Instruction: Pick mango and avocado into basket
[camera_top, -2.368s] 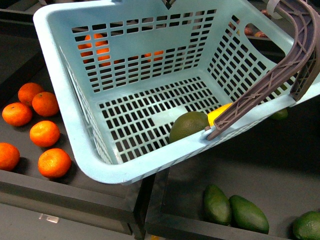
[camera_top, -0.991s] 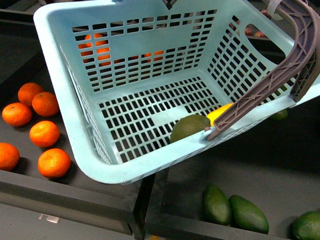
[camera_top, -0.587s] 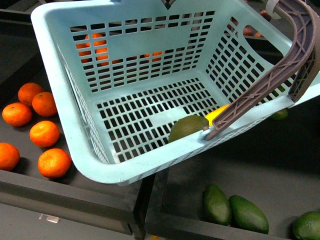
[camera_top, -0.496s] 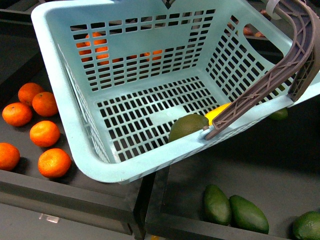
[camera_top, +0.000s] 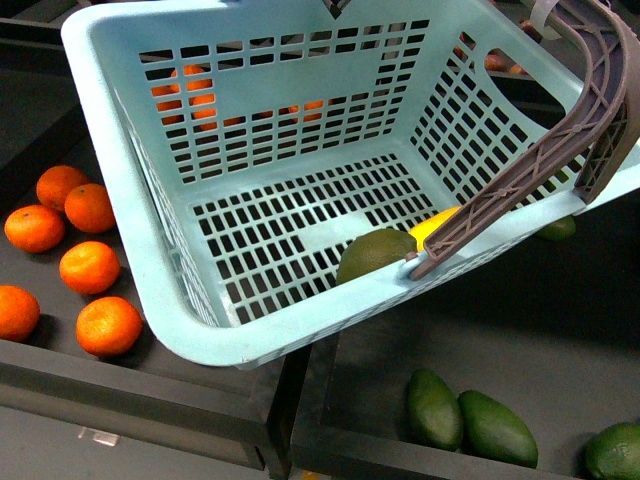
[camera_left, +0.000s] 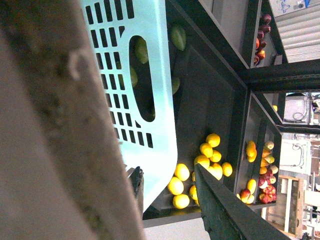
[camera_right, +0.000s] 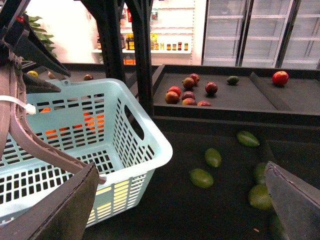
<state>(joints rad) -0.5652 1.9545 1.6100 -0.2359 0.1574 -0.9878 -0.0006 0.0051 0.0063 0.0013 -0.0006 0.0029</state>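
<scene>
Front view shows the avocado (camera_top: 372, 254) and the mango (camera_top: 432, 226) already lying at lower right in the basket (camera_top: 140, 250), so the task looks done, while the right tool (camera_right: 180, 210) hangs released and the left tool's state cannot be told.

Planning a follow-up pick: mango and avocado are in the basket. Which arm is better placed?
Right. Its gripper is open, empty, facing loose avocados on the shelf. The left wrist view is filled by the handle close up, so left is probably carrying the basket.
</scene>
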